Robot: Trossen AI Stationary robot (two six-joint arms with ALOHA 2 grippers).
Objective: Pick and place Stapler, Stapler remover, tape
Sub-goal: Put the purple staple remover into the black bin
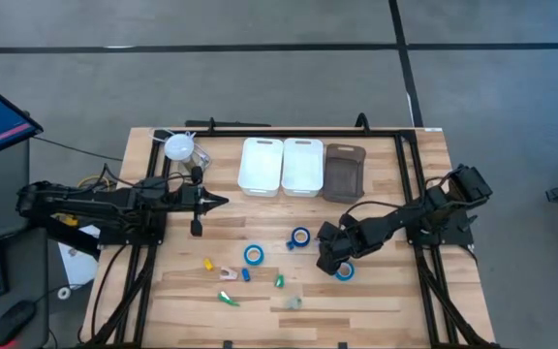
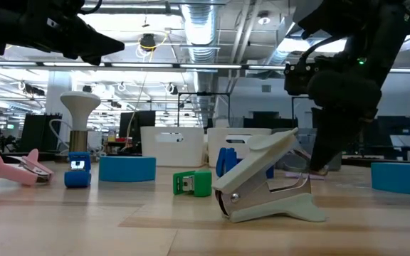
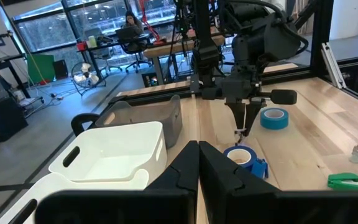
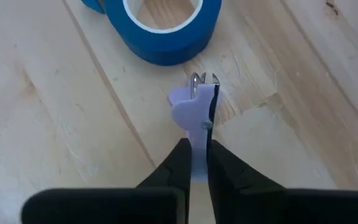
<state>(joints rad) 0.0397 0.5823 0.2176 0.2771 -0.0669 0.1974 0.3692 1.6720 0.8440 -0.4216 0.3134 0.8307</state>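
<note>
Fingers of the right gripper [image 4: 194,155] pinch a lilac staple remover [image 4: 192,115] beside a blue tape roll [image 4: 163,25], gripping its body for lifting, while the left gripper [image 1: 211,201] waits shut near the bins [image 1: 262,165].

- Three blue tape rolls lie flat on the table: one [image 1: 300,236] near the middle, one [image 1: 253,254] just left of it, one [image 1: 345,270] toward the right edge.
- A lilac staple remover [image 4: 194,112] is pinched flat on the table just beside a roll.
- A pale staple remover [image 2: 265,181] and a green stapler [image 2: 192,182] rest near the front edge.
</note>
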